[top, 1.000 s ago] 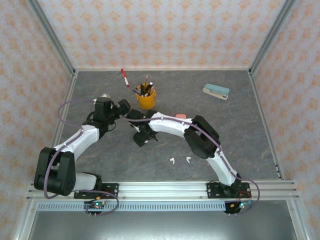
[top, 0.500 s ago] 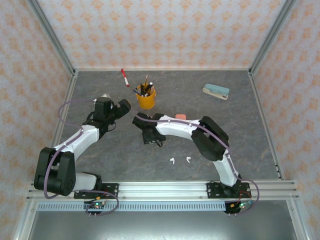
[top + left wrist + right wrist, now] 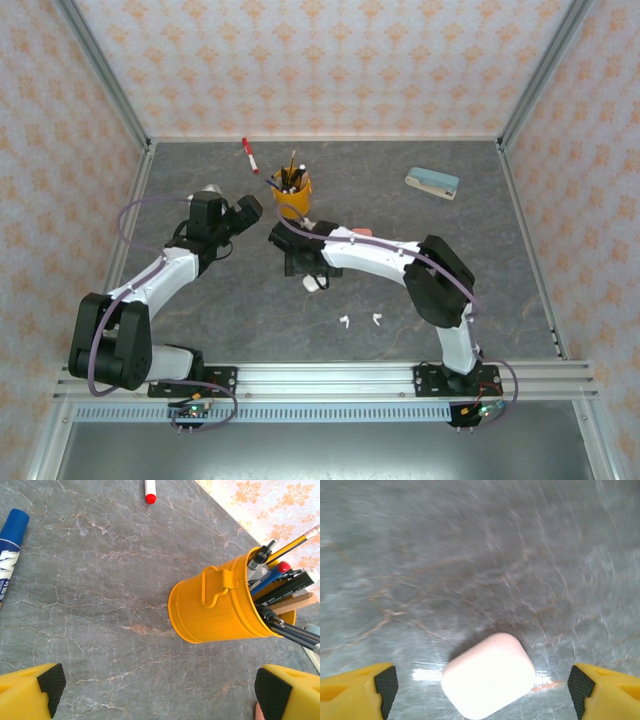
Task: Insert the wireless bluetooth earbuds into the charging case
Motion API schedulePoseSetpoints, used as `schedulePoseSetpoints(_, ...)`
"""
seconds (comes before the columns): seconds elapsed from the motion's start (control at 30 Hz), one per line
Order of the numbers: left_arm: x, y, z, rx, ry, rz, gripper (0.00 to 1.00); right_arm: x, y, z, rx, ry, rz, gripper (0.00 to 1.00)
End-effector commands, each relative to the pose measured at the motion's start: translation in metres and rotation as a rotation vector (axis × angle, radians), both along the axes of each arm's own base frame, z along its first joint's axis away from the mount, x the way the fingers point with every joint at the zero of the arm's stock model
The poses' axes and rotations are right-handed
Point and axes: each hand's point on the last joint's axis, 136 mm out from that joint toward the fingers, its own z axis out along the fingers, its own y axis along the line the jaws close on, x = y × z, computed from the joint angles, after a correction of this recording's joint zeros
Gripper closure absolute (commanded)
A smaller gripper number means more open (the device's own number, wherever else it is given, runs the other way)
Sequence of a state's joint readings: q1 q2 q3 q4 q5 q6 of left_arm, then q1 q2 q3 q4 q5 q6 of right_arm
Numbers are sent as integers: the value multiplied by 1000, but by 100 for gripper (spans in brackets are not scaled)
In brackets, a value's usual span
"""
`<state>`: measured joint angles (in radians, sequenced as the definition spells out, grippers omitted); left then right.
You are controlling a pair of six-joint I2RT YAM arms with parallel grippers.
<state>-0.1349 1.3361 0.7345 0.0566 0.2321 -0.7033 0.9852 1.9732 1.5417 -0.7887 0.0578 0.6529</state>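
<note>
- The right gripper hangs low over the case. Its fingers are spread wide, one pad off each side, touching nothing and holding nothing.
- The case lies flat on the table and looks shut. From above it sits just beside the gripper's tip.
- Two white earbuds lie side by side on the table, nearer the arm bases and well apart from the case — not yet in it.
- The left gripper is spread as wide as it goes and is empty. It faces the yellow cup of pens, likely parked clear of the work.
- Straddling the case suits a squeeze across its sides — to steady or lift it. The lid probably has to open before any earbud goes in.
</note>
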Motion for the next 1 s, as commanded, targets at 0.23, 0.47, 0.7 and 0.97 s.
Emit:
schedulePoseSetpoints(0.23, 9, -1, 11, -7, -16, -17, 0, -6, -12, -6, -181, 57, 429, 10)
schedulePoseSetpoints(0.47, 8, -2, 10, -8, -12, -18, 0, -4, -11, -27, -197, 96, 399, 10)
schedulePoseSetpoints(0.7, 7, -1, 10, -4, -12, -18, 0, -7, -4, -41, -179, 136, 394, 11)
schedulePoseSetpoints(0.97, 7, -1, 10, -4, -12, -17, 0, -12, -6, -54, -179, 171, 391, 13)
